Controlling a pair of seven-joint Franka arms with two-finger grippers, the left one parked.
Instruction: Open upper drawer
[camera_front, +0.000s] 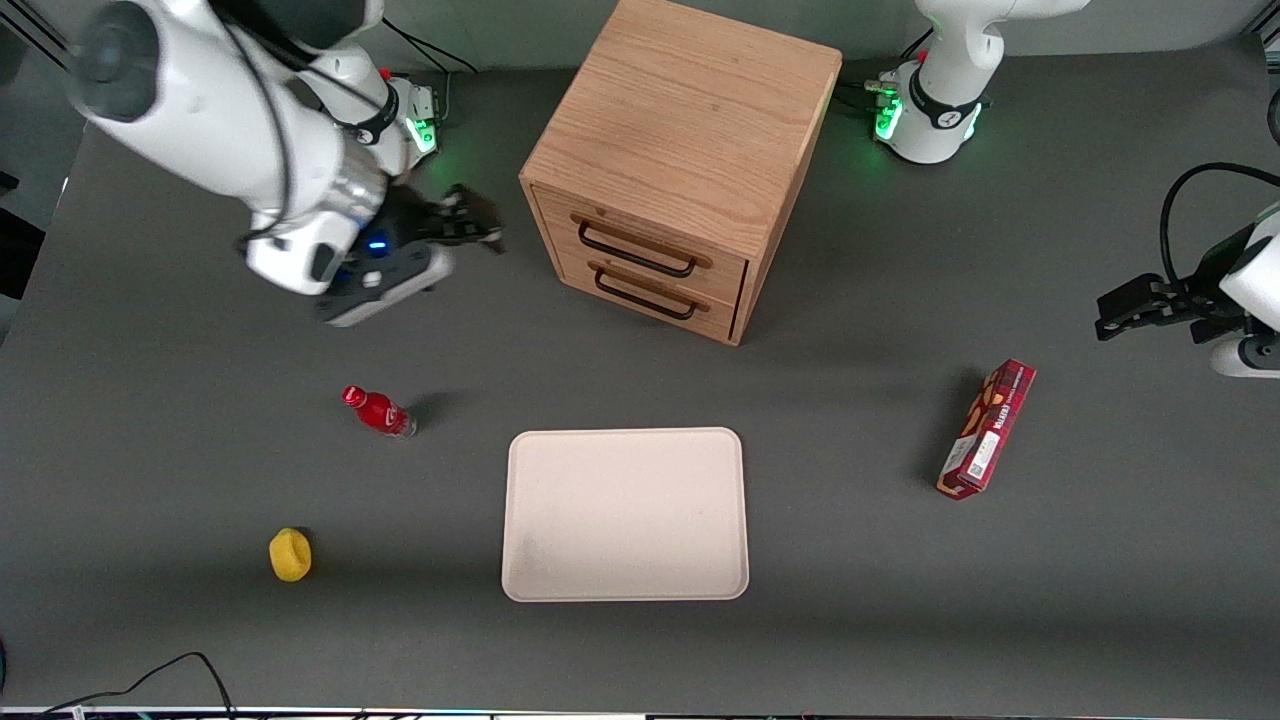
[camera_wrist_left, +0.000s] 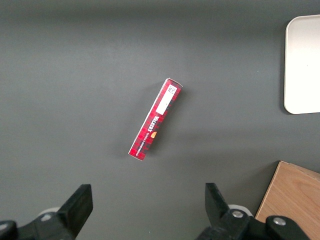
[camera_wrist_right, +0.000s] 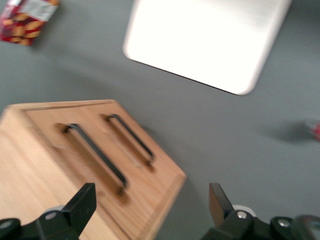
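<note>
The wooden cabinet (camera_front: 680, 130) stands toward the back of the table, its two drawer fronts turned toward the front camera. The upper drawer (camera_front: 640, 238) is shut, with its black bar handle (camera_front: 635, 252) just above the identical lower handle (camera_front: 646, 296). My right gripper (camera_front: 478, 222) hovers above the table beside the cabinet, toward the working arm's end, apart from the handles. In the right wrist view the gripper (camera_wrist_right: 151, 205) is open and empty, with the upper handle (camera_wrist_right: 95, 155) and the cabinet's front corner ahead of its fingers.
A white tray (camera_front: 625, 515) lies nearer the front camera than the cabinet. A red bottle (camera_front: 380, 411) and a yellow object (camera_front: 290, 555) lie toward the working arm's end. A red snack box (camera_front: 987, 428) lies toward the parked arm's end.
</note>
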